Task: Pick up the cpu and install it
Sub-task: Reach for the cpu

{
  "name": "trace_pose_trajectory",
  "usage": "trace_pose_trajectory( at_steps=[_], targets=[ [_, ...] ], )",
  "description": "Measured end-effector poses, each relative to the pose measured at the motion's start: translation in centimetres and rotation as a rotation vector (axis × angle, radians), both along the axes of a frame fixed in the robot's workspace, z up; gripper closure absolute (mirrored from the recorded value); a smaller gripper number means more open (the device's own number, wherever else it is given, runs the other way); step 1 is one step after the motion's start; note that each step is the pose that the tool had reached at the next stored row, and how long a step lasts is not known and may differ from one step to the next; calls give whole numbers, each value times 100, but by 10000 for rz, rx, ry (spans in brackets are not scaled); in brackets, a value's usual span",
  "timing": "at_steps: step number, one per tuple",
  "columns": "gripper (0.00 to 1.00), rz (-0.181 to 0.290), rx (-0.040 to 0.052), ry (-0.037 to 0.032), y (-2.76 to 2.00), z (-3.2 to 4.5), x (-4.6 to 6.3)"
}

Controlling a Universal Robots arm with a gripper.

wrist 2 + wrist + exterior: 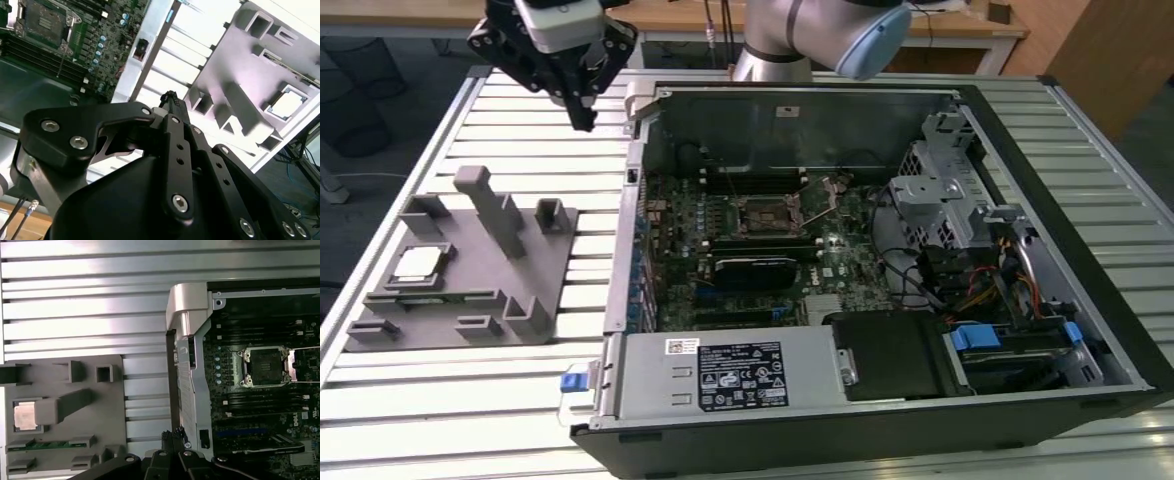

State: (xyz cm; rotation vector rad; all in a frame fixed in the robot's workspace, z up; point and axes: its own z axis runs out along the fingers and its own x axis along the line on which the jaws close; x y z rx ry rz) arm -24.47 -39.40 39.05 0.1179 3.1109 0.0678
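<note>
A ribbed, silvery metal-slat table [454,400] holds an open black computer case [854,440]. Nearest in the exterior view sits a grey sheet-metal power supply [654,385] with a white printed label [743,378]. On the exterior view's left, a matte grey moulded fixture [554,265] cradles the cpu [418,262], a small silvery square lying flat. Further back, the green motherboard [841,260] shows its square black socket [765,213]. Farthest, the black gripper [583,122] hangs above the table, well apart from the cpu, fingers pressed together on nothing.
</note>
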Motion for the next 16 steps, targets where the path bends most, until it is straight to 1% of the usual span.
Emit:
trace_pose_trajectory(
  at_steps=[16],
  targets=[
    [89,1,-1,1,155,-52,-385]
  ],
)
